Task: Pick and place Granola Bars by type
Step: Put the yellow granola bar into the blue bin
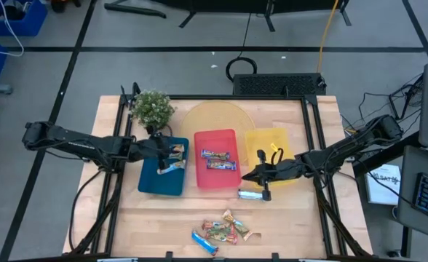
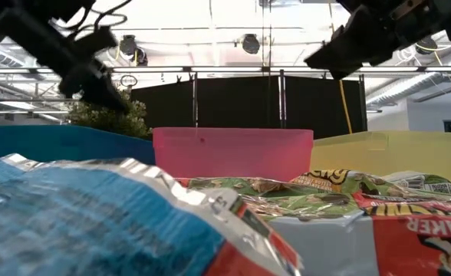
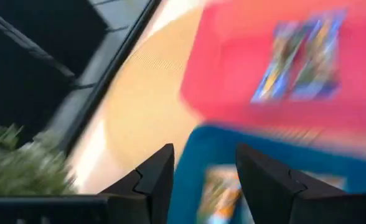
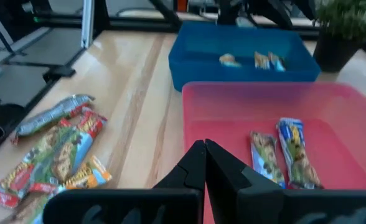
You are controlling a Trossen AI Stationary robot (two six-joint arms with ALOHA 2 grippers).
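Note:
Three trays stand in a row: blue (image 1: pixel 156 182), red (image 1: pixel 215 178) and yellow (image 1: pixel 266 142). Two granola bars (image 1: pixel 218 159) lie in the red tray, and some bars (image 1: pixel 172 161) lie in the blue one. A loose pile of bars (image 1: pixel 221 229) rests on the table near its near edge. One silver bar (image 1: pixel 249 193) lies alone in front of the yellow tray. My left gripper (image 1: pixel 169 151) hovers open above the blue tray's far part (image 3: pixel 195 149). My right gripper (image 1: pixel 247 175) is shut and holds nothing, at the red tray's near right corner (image 4: pixel 198 99).
A small potted plant (image 1: pixel 153 108) stands just behind the blue tray, close to my left arm. A pale round board (image 1: pixel 214 116) lies behind the trays. Black frame rails (image 1: pixel 312 145) run along the table's sides. Bare wood shows between the trays and the pile.

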